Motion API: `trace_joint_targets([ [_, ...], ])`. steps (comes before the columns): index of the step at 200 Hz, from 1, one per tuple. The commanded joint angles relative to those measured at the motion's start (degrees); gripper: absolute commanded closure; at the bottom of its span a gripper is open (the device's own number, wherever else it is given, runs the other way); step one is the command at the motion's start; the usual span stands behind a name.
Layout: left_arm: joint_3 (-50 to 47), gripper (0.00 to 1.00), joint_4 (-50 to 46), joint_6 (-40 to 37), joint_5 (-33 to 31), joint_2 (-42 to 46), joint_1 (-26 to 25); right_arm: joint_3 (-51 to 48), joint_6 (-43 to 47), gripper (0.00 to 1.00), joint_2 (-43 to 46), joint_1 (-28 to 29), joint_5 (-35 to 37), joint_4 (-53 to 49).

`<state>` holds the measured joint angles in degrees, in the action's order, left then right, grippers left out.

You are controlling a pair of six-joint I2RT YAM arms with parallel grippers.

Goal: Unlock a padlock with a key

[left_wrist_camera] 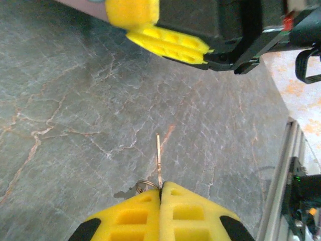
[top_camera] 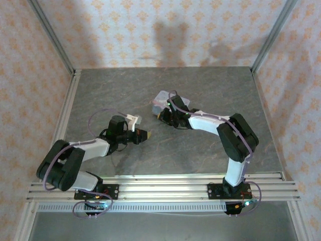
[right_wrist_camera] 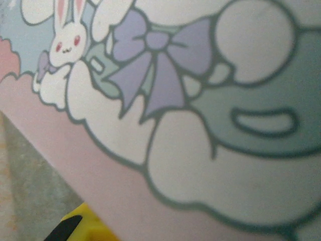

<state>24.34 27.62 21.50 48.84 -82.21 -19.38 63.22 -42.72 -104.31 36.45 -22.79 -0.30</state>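
Jaws on the left arm (top_camera: 90, 148), seen from above, sit low over the middle of the grey table (top_camera: 150, 85). The right arm (top_camera: 210, 120) reaches to the box (top_camera: 163, 102), which lies further back and well apart from the left jaws. Whether the right jaws are clamped on it cannot be told. From the left wrist, the yellow pads (left_wrist_camera: 190, 216) are pressed together, pinching the key (left_wrist_camera: 159, 160). Its thin blade points edge-on away from the wrist above the table, with a small wire ring (left_wrist_camera: 144, 185) beside the pads. From the right wrist, the box (right_wrist_camera: 200, 125) sits very close to the lens. It shows a pink rim and a printed cartoon rabbit (right_wrist_camera: 62, 47) with a lilac bow (right_wrist_camera: 155, 65). No brand or legible writing is found, and no keyhole is seen. Assessment: the key looks light, stiff and slim, liable to twist between soft pads, so it is best held at its head. The box looks rigid and smooth-faced, so it is best held across its edges.
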Motion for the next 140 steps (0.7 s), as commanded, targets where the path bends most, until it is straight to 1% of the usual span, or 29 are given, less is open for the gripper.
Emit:
trace_joint_targets([
  [1,2.11,1.00,7.55,1.67,7.16,-3.92,1.51,-1.38,-3.03,1.00,2.58,-1.35,-5.34,5.59],
  [16,3.61,1.00,7.42,0.94,8.64,-6.17,1.94,-1.70,-3.31,1.00,2.88,-2.39,-7.94,6.23],
  [38,5.03,1.00,8.45,0.74,10.47,-8.80,3.12,-1.12,-1.58,1.00,3.41,-3.93,-11.57,4.40],
  [64,6.95,1.00,9.34,0.02,13.55,-11.74,4.63,0.78,1.67,1.00,3.33,-5.31,-16.85,0.45],
  [88,8.93,1.00,9.72,-0.62,15.47,-14.59,5.39,3.45,5.23,1.00,3.24,-5.67,-20.27,-4.39],
  [108,10.35,1.00,11.15,0.43,16.40,-16.57,5.85,5.09,6.11,1.00,2.97,-6.01,-22.72,-6.46],
  [140,11.84,1.00,13.61,2.23,18.45,-18.54,5.99,6.94,5.63,1.00,2.30,-6.47,-26.33,-6.79],
])
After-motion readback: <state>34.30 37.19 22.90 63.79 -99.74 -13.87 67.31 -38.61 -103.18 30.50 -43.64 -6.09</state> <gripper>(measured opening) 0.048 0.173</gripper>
